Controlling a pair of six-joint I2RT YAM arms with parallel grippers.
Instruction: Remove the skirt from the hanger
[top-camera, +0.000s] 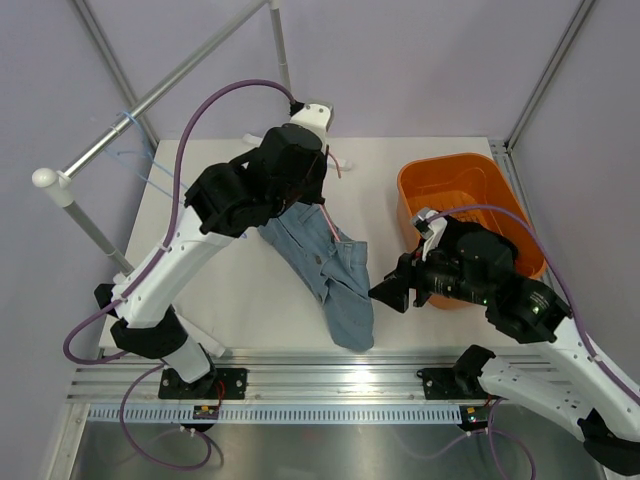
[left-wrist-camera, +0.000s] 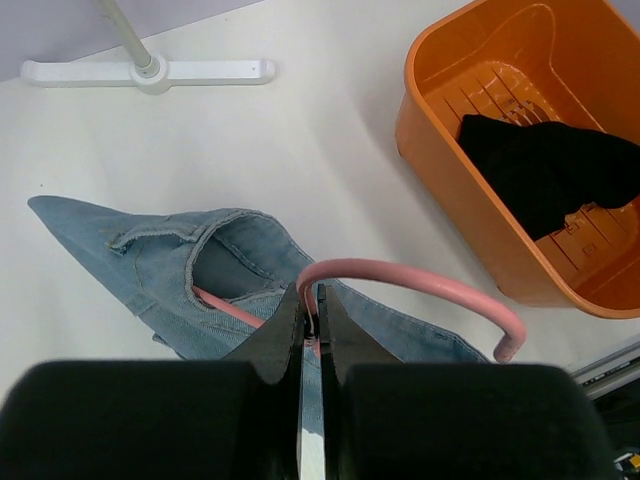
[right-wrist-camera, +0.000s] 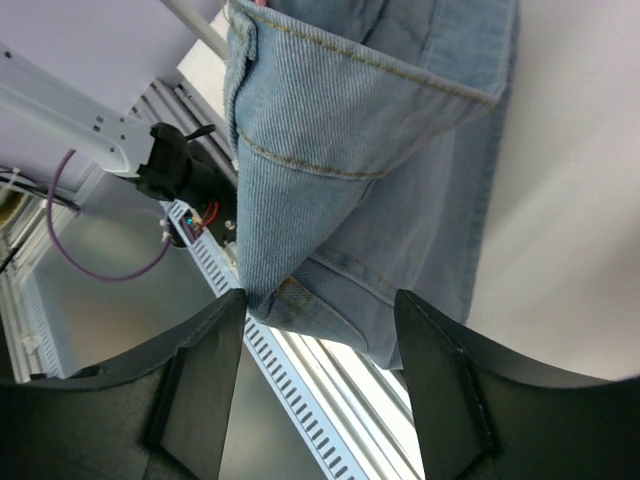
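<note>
A light blue denim skirt (top-camera: 325, 265) hangs from a pink hanger (left-wrist-camera: 420, 284) and trails down onto the white table. My left gripper (left-wrist-camera: 311, 300) is shut on the pink hanger at the base of its hook, above the skirt's waistband (left-wrist-camera: 200, 250). In the top view the left gripper (top-camera: 305, 190) holds the top of the skirt up. My right gripper (top-camera: 385, 292) is open beside the skirt's lower right edge. In the right wrist view the skirt's hem (right-wrist-camera: 330, 300) lies between the open fingers (right-wrist-camera: 200, 370).
An orange basket (top-camera: 470, 175) with a black garment (left-wrist-camera: 550, 165) in it stands at the right of the table. A white rack base (left-wrist-camera: 150, 72) and metal poles (top-camera: 120, 130) stand at the back left. The table's slotted front rail (top-camera: 330, 385) is just below the skirt.
</note>
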